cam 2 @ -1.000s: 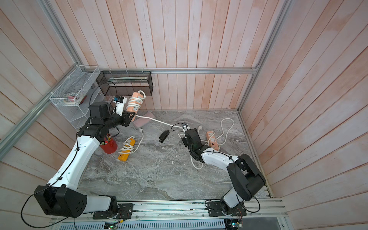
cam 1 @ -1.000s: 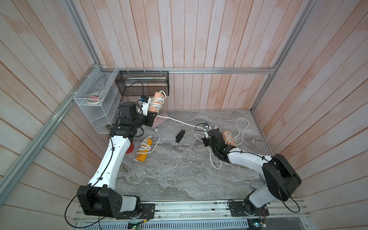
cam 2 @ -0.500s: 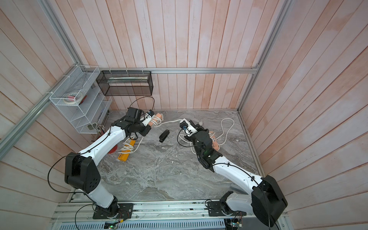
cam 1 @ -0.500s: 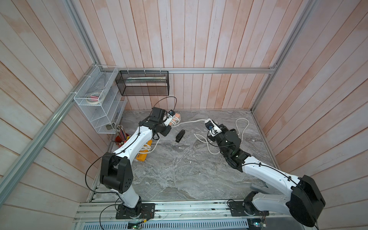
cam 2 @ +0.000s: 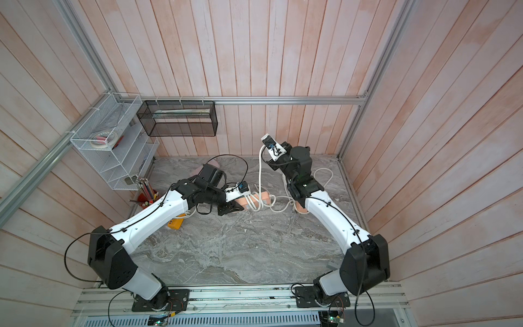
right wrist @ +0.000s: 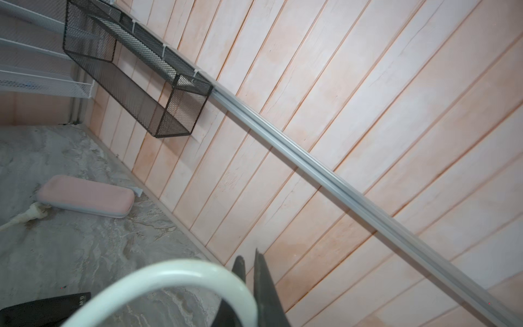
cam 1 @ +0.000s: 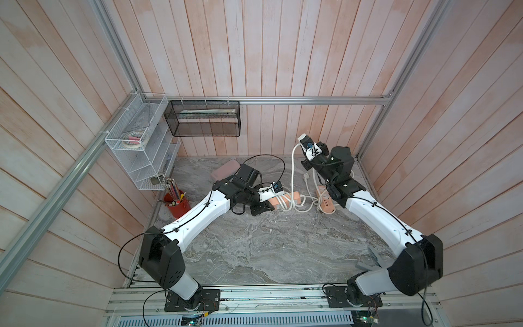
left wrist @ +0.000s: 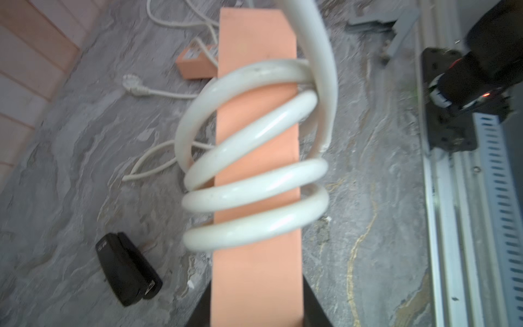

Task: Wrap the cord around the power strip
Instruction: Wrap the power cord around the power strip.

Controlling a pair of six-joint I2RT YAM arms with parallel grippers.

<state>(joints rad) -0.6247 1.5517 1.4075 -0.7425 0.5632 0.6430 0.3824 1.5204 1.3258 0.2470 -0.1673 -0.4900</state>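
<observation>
Power strip (left wrist: 256,269) clamped at one end in the left gripper (cam 1: 268,202), low over the middle-back of the table (cam 1: 254,249), with several loops of white cord (left wrist: 254,195) wound around it. Right gripper (right wrist: 248,264) pinched tight on the cord, held up high near the back wall.

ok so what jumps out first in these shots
The peach power strip, with the white cord coiled around it in several loops, sits clamped in the left gripper at the middle of the scene. Next is the right gripper, high up by the back wall, holding the cord's free run off the table.
</observation>
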